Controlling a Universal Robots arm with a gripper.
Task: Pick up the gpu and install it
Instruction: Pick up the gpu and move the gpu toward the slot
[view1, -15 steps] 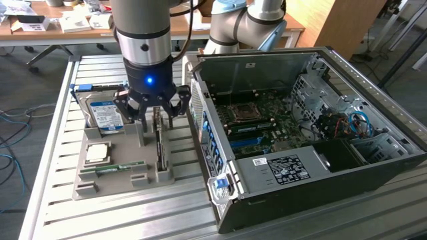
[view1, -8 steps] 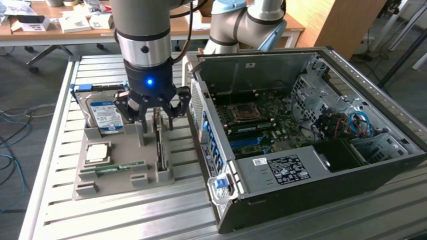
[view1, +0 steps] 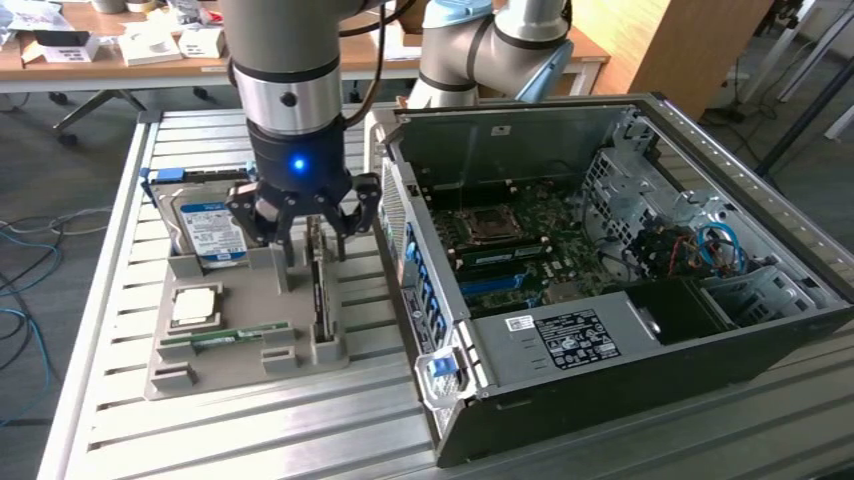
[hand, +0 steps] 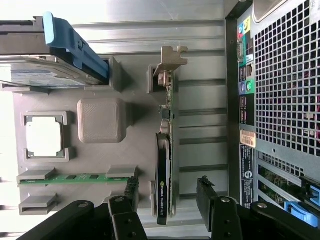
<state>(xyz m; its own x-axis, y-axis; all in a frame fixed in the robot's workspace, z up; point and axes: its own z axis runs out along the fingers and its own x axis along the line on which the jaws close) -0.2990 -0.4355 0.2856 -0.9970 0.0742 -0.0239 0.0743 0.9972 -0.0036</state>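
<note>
The gpu (view1: 320, 292) stands on its edge in a slot of the grey parts holder (view1: 200, 372), dark and thin, with its silver bracket (hand: 172, 56) at the far end. In the wrist view the gpu (hand: 163, 170) runs lengthwise between my two fingertips (hand: 131, 189). My gripper (view1: 310, 240) hangs open just above the card, one finger on each side, touching nothing. The open computer case (view1: 694, 330) lies on its side at the exterior view's right, with the motherboard (view1: 514, 250) exposed.
The holder also carries a hard drive with a blue label (view1: 210, 228), a square processor (view1: 196, 305) and a green RAM stick (view1: 227, 335). The case's rear panel (hand: 280, 85) stands close beside the holder. Everything rests on a slatted metal table (view1: 240, 440).
</note>
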